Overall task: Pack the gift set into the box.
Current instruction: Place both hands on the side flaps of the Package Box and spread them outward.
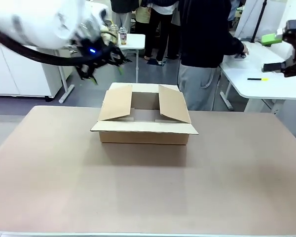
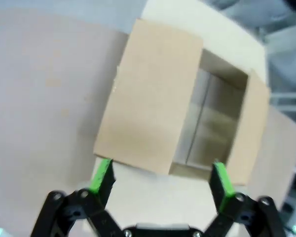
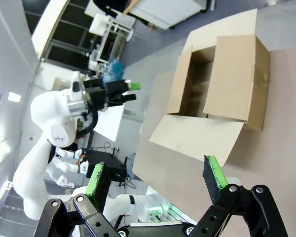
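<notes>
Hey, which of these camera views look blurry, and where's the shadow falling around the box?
Front view: the left arm is smeared by motion blur, the box is sharp, with a soft shadow on the table on its near side. Left wrist view: soft all over. Right wrist view: crisp, rolled sideways.

one box (image 1: 144,137), two pincers (image 2: 161,173) (image 3: 155,173), maybe two bottles (image 1: 121,34)

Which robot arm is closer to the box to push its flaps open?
Left, probably. The left gripper, open, hovers close to the box, looking down at its flaps. The right gripper, also open, hangs far off to the side.
</notes>
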Tool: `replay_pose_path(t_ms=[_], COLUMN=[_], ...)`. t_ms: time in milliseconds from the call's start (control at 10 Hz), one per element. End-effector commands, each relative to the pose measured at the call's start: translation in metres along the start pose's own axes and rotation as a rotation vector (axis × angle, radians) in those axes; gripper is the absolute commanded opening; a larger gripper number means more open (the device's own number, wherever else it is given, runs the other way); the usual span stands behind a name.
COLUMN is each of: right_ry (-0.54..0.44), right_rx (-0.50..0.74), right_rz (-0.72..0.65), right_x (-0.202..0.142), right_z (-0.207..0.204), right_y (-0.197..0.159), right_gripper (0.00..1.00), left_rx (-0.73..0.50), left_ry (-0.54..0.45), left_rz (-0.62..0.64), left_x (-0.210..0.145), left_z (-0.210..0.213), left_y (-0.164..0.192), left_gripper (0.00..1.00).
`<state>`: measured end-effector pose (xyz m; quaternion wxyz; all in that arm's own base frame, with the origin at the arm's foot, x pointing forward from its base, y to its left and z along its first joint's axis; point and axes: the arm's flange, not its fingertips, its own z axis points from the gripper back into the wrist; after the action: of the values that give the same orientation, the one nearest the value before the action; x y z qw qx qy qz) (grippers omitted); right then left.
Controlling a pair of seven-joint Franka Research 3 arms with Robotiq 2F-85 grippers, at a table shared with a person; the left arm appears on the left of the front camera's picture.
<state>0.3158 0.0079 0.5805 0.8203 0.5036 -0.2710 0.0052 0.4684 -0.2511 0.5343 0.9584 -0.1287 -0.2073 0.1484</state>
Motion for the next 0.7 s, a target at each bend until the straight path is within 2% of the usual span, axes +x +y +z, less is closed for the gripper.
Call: replay_pose_path(t_ms=[0,200,500,600], right_ry=[-0.011,-0.011,-0.011,-0.011], right_rx=[0.024,0.024,0.024,0.024], right_rz=[0.025,0.025,0.025,0.025], right_x=[0.003,0.003,0.003,0.003], right_z=[-0.003,-0.003,-0.003,-0.003], right_y=[0.001,0.001,0.001,0.001], right_gripper=[1.0,1.0,1.0,1.0], left_rx=[0.151,0.22,0.308,0.333], left_ry=[0.052,0.08,0.163,0.157], left_rz=[-0.013,-0.049,-0.191,-0.222], left_x=[0.021,0.031,0.033,0.033], left_z=[-0.041,-0.069,-0.128,-0.142], left_y=[-0.055,-0.076,-0.105,-0.109], left_gripper=[1.0,1.0,1.0,1.0])
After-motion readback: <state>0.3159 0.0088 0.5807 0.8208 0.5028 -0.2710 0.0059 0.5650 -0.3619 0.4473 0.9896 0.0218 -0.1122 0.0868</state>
